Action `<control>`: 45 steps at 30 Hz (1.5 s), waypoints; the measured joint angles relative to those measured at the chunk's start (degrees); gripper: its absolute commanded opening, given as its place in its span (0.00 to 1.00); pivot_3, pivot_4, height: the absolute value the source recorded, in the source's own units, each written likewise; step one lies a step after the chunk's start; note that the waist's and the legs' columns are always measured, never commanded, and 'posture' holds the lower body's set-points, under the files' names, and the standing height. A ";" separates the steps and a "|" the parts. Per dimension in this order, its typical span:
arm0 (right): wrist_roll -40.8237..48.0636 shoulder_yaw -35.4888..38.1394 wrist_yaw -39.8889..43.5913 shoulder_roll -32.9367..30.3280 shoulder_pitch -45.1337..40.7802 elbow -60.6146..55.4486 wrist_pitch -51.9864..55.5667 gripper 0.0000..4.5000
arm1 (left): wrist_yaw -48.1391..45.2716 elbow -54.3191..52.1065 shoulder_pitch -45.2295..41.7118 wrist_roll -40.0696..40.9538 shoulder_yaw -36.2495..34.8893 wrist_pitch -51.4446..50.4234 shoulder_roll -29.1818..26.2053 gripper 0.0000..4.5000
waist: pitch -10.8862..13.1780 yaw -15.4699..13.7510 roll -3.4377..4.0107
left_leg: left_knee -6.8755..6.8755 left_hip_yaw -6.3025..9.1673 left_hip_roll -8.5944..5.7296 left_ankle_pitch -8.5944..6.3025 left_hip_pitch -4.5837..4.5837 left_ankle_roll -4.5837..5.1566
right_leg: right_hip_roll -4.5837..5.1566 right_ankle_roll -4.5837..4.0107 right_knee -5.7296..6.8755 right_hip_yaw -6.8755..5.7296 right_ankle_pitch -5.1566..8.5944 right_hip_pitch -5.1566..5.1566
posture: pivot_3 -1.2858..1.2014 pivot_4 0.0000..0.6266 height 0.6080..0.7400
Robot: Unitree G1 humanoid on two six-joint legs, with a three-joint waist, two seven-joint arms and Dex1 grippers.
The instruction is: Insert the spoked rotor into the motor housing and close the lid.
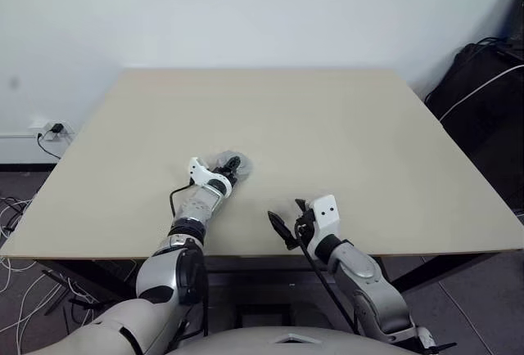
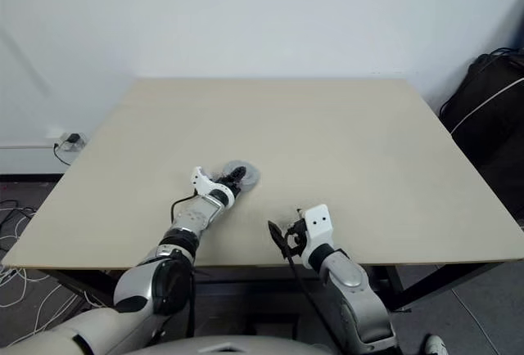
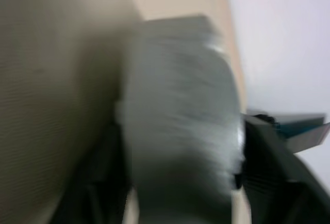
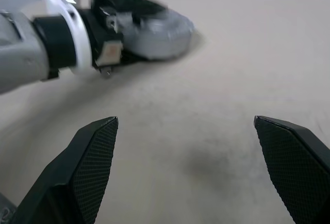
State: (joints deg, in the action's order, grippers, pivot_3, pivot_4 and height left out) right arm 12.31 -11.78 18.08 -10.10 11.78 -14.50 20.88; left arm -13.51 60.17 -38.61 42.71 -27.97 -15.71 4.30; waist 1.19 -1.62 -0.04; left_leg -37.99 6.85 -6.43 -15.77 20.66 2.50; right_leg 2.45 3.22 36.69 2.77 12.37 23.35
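So the left gripper [image 2: 238,177] is out near the middle of the beige surface [image 1: 344,126], sitting right at a round silver-grey piece, which looks like the motor housing with the lid [image 2: 245,175] on. From the right wrist view that piece [image 4: 157,35] lies flat on the surface with the left jaws on either side of it. From the left wrist view it's a grey blurry mass between the two black fingers [image 3: 278,172], so can't tell if they're pinching it or just standing around it. Too blurry to tell the rotor or lid apart from it either. The right gripper [image 1: 288,222] hangs at about 5 o'clock from the lid, near the front edge, jaws spread wide with nothing in them. No labels or writing readable anywhere
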 measured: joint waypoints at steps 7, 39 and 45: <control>0.00 0.00 -0.72 0.61 0.05 0.01 2.00 1.00 | 3.69 -6.49 3.60 -0.07 -0.66 -3.47 -0.19 0.99 | -0.46 1.34 -0.05 | 0.17 0.00 0.12 -0.11 -0.86 0.08 | -0.05 0.17 0.12 0.03 0.31 -0.79 | 0.52 0.00 1.00; -7.32 4.69 -11.48 6.58 -1.55 6.72 -6.64 1.00 | 14.05 -59.64 47.17 -37.36 31.14 8.13 -8.95 0.99 | -0.30 0.37 0.31 | 0.62 -0.21 1.12 -1.01 -1.34 -0.56 | -0.93 -0.68 0.14 0.38 1.15 -0.80 | 0.52 0.00 1.00; -11.52 6.51 -16.80 7.72 -0.37 9.42 -17.56 1.00 | 17.37 -54.33 47.10 -45.04 32.85 22.61 -8.69 0.99 | -0.30 -0.07 0.31 | 0.62 -0.21 1.09 -1.02 -1.06 -0.56 | -0.92 -0.71 0.13 0.38 1.13 -0.53 | 0.52 0.00 1.00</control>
State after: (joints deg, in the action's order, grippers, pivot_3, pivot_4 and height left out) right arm 0.79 -5.28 1.28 -2.38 11.41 -5.07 3.32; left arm 3.85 5.84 8.48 -2.33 4.88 6.90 -4.39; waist 0.90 -1.68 0.27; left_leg -37.37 6.64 -5.34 -16.79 19.60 1.94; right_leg 1.52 2.51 36.82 3.15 13.50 22.82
